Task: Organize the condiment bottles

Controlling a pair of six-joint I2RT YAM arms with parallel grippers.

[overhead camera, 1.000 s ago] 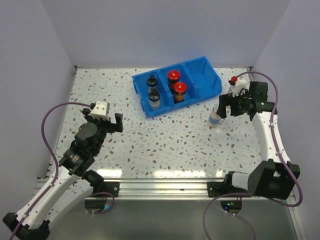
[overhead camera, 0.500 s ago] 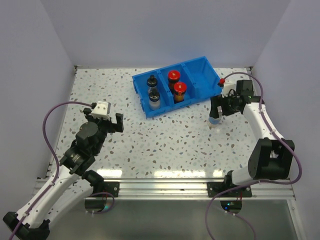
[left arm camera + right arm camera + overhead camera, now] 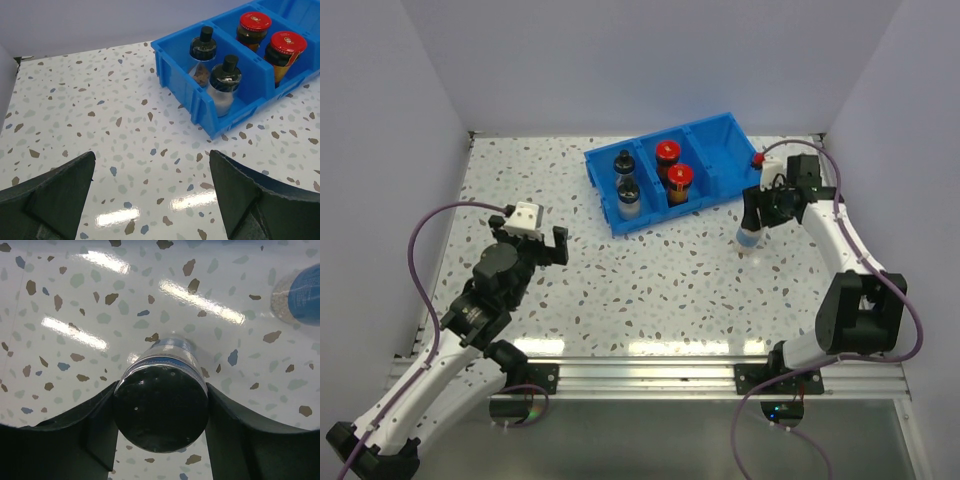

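left gripper hangs over the white speckled tabletop, jaws spread wide with nothing between them. right gripper is closed around the top of a small clear jar with a bluish label, near the right end of the blue three-compartment plastic bin; the label is too blurred to read. farther back, two black-capped clear jars stand in the bin's left compartment. two red-capped jars with dark brown contents stand in the middle one, cap emblems illegible.

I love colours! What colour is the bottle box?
Blue bin, best seen from left wrist.
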